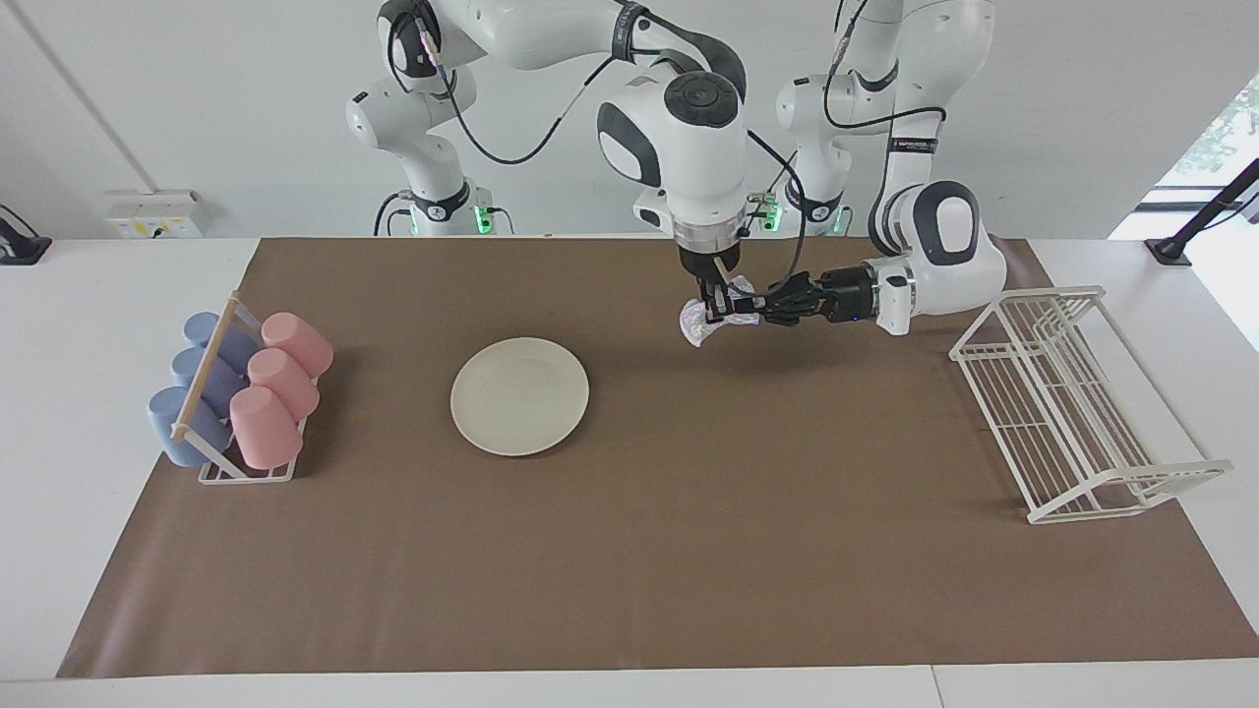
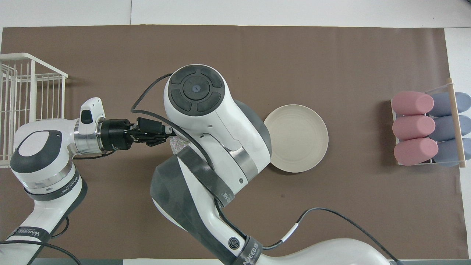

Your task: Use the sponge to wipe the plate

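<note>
Facing view: handover step; left gripper [image 1: 755, 313] is clamped and right gripper [image 1: 716, 308] is closing on the silvery sponge [image 1: 700, 325], held above the brown mat [image 1: 689, 551] at 2 o'clock from the cream plate [image 1: 519, 395]; next, the left should let go.

Overhead view: sponge [image 2: 178, 142] mostly hidden, apparently at 9 o'clock from the plate [image 2: 300, 138]; wire rack [image 2: 22, 92] and cup holder [image 2: 428, 127] at the mat's ends.

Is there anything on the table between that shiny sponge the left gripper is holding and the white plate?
Nothing: in the facing view only bare brown mat lies between the sponge, held up in the air, and the plate.
</note>
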Available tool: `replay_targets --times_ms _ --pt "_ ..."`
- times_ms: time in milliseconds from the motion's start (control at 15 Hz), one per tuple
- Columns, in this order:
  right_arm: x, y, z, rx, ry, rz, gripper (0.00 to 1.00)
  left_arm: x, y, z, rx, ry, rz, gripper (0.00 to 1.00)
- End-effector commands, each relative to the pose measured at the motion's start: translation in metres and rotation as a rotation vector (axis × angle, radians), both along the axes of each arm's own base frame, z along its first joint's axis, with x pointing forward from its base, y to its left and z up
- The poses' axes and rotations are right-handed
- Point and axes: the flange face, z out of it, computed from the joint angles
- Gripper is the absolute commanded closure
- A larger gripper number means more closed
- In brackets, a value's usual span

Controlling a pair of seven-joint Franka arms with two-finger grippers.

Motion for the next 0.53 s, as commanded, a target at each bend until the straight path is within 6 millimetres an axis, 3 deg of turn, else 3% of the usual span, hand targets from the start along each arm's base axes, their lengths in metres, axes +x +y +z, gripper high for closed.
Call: replay_targets --times_ms 0,67,200,467 --pt "-0.004 -0.004 0.002 0.023 0.007 -0.031 1.00 -0.005 -0.003 0.001 -0.009 0.006 0.014 1.00" --pt "-0.003 -0.005 0.002 0.021 0.009 -0.031 1.00 -0.006 -0.004 0.001 -0.010 0.007 0.012 0.85" --pt "-0.004 -0.007 0.000 0.018 0.011 -0.026 1.00 -0.006 -0.004 0.002 -0.012 0.007 0.009 0.00" --pt "0.001 -0.018 -0.006 0.002 0.028 -0.051 1.00 -0.006 -0.002 0.003 -0.012 0.011 0.013 0.00"
